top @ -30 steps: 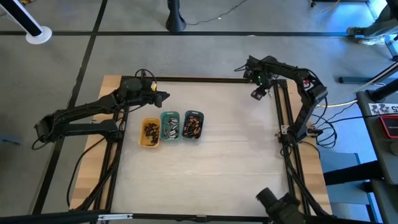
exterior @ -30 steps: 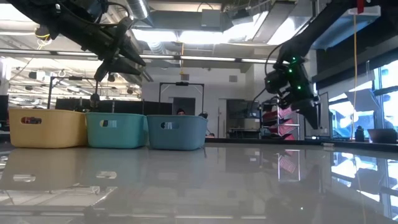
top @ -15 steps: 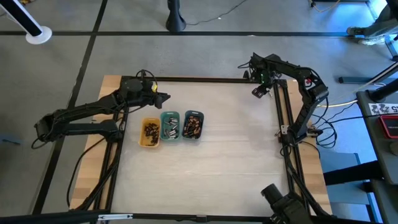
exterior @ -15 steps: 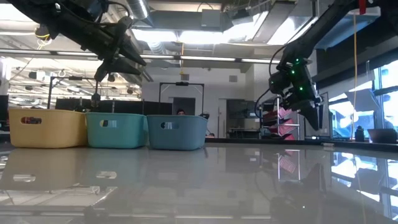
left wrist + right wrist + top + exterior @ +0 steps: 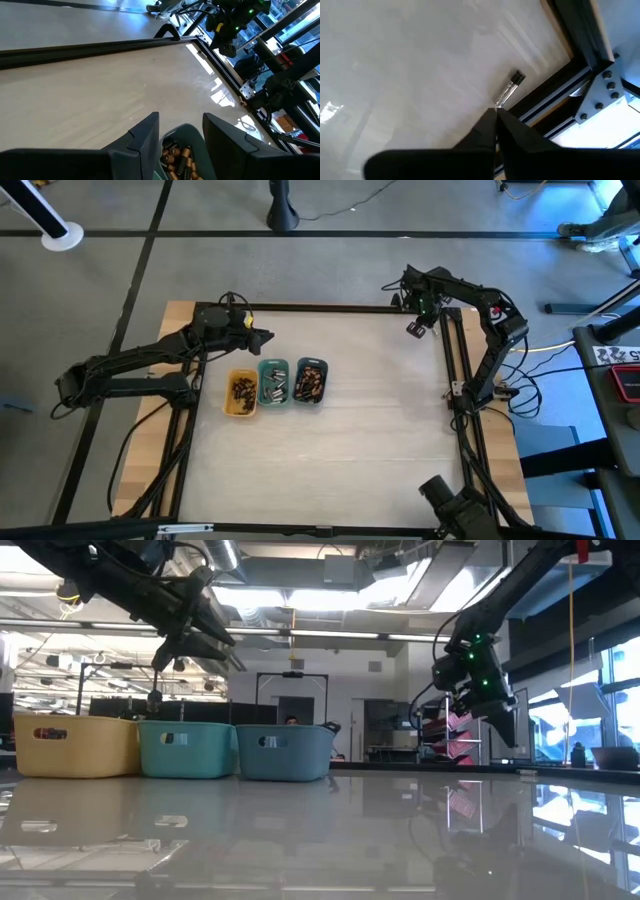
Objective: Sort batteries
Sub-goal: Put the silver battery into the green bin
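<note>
**Inspector:** At the table's one o'clock corner, by the frame rail, what is in hand?

**Assessor:** The right gripper [image 5: 416,328] hangs above a lone silvery battery [image 5: 510,89] lying beside the rail; its fingers are pressed together, grasping nothing. I judge this a stray left to collect.

**Inspector:** Where are the other batteries?

**Assessor:** In the yellow tray [image 5: 241,393], green tray [image 5: 273,383] and grey-blue tray [image 5: 311,382], left of centre. The left gripper [image 5: 181,131] waits at their twelve o'clock, fingers spread, empty.

**Inspector:** Next move?

**Assessor:** Part the fingers, descend squarely over the stray; the rail crowds it.

**Inspector:** Change?

**Assessor:** Over the last second the right gripper drifted slightly toward two o'clock; the left held.
</note>
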You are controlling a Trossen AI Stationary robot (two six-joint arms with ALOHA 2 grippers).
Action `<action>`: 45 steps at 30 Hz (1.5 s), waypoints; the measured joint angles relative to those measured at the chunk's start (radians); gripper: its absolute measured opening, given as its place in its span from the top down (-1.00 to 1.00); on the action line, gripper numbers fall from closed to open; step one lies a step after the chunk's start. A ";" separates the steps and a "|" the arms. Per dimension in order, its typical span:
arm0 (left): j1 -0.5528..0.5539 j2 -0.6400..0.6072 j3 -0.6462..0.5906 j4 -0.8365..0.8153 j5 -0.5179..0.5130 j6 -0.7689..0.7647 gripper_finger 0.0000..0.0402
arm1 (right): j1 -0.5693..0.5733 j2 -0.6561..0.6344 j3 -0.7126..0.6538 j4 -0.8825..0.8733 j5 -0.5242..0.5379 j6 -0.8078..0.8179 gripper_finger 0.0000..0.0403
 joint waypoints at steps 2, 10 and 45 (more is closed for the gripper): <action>0.000 0.000 0.000 0.000 0.000 0.000 0.30 | 0.000 0.000 0.000 0.008 0.032 0.019 0.95; 0.000 0.000 0.000 0.000 0.000 0.000 0.30 | -0.007 0.000 -0.032 0.056 0.173 0.060 0.98; 0.001 0.000 0.000 -0.014 0.003 -0.027 0.30 | -0.023 0.111 -0.034 0.102 0.001 0.076 1.00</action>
